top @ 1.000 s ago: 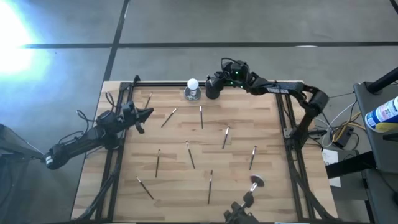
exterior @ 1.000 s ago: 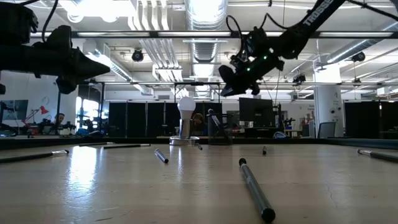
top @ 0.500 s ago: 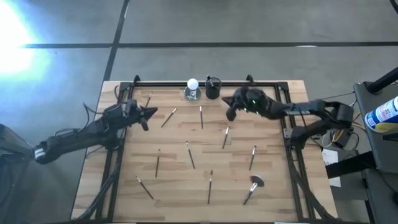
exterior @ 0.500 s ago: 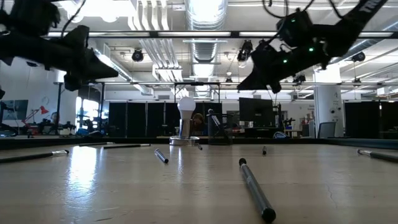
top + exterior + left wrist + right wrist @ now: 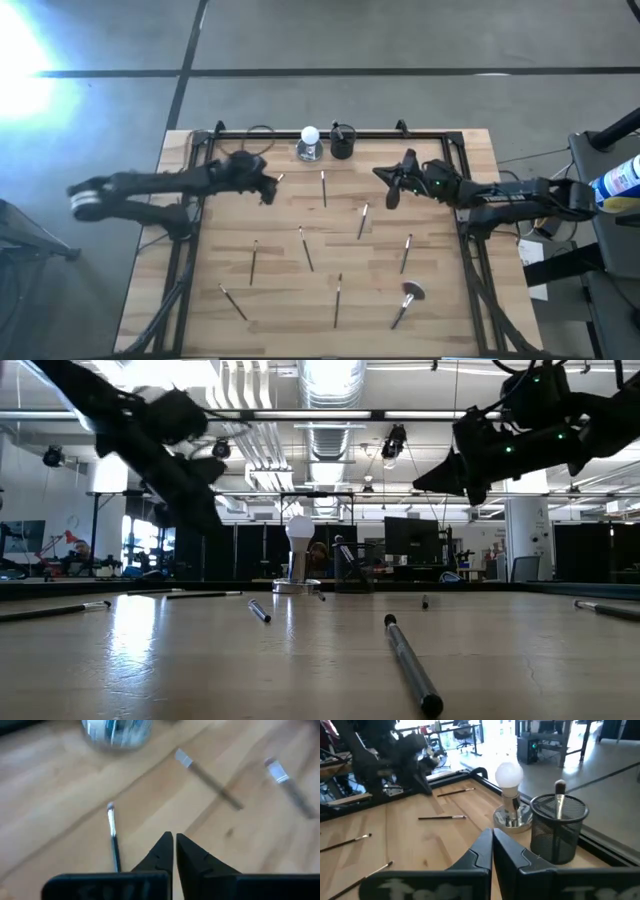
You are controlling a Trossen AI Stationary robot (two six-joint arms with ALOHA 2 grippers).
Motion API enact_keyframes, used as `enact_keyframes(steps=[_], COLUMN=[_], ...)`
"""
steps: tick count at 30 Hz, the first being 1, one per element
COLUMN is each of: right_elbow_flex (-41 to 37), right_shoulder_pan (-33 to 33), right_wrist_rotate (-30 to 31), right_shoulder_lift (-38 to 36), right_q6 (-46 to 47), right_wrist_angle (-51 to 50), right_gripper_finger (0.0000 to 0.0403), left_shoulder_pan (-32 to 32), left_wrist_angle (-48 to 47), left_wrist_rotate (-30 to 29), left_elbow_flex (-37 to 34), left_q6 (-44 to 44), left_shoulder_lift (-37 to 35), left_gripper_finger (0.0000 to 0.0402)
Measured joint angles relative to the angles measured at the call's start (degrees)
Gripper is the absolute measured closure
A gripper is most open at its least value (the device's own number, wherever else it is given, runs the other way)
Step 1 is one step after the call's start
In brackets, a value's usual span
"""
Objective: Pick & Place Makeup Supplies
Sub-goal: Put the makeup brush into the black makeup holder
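Makeup brushes [image 5: 307,249] lie scattered over the wooden table [image 5: 435,310], all on the near side of the black mesh cup [image 5: 342,142] at its far edge. One brush [image 5: 559,795] stands inside that cup, with a white light bulb on a shiny metal base [image 5: 309,143] just to its left. Left of the cup the left gripper [image 5: 272,187] hovers over the table with fingers nearly together, holding nothing; right of the cup the right gripper [image 5: 389,186] hovers pinched together and empty.
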Motion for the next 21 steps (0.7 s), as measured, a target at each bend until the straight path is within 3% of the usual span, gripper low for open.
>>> enact_keyframes(steps=[11,21], right_elbow_flex=[-3.0,-3.2], right_shoulder_pan=[0.0,0.0], right_wrist_rotate=[0.4,0.4], right_shoulder_lift=[-4.7,-5.0], right_q6=[-0.4,-1.3], right_wrist_angle=[1.0,1.0], right_gripper_finger=[0.0394,0.0394], left_shoulder_pan=[2.1,6.3], left_wrist_angle=[-4.7,-2.7], left_wrist_rotate=[-8.8,-8.3], left_elbow_flex=[12.7,14.0], left_q6=[1.5,1.4], left_shoulder_lift=[19.7,25.5], left_gripper_finger=[0.0294,0.0287])
